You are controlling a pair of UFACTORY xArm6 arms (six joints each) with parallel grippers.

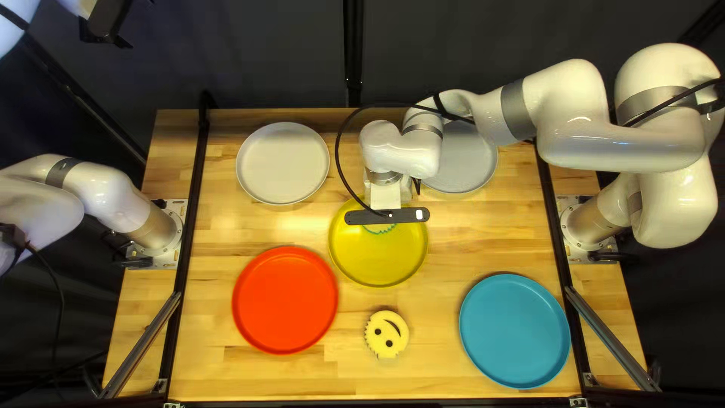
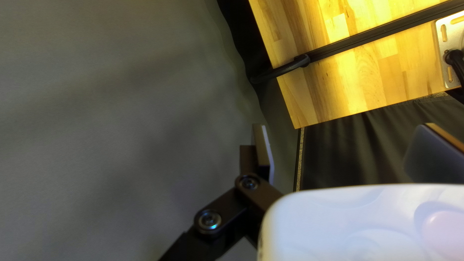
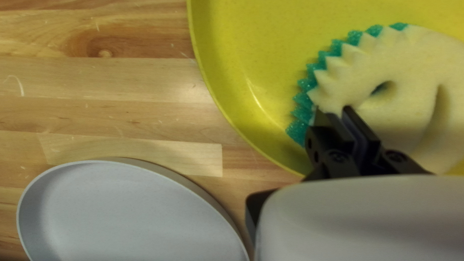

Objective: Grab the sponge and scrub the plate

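At the middle of the top left view, my right gripper (image 1: 387, 216) is over the yellow plate (image 1: 381, 257), and green sponge teeth (image 1: 379, 229) peek out under it. In the right wrist view, my right gripper (image 3: 334, 112) has its fingers close together on the edge of a pale yellow sponge (image 3: 406, 63) with a green layer, pinching it beside an eye hole. The sponge lies over the yellow plate (image 3: 237, 82); contact with it is unclear. My left gripper (image 1: 108, 23) is raised beyond the table's far left; in the left wrist view my left gripper (image 2: 345, 151) holds nothing between wide fingers.
A second smiley sponge (image 1: 387, 334) lies near the table's front. Around are a red plate (image 1: 285, 300), a blue plate (image 1: 514, 330), a white plate (image 1: 282, 163) and a grey plate (image 1: 462, 162) partly under my right arm. Black rails flank the table.
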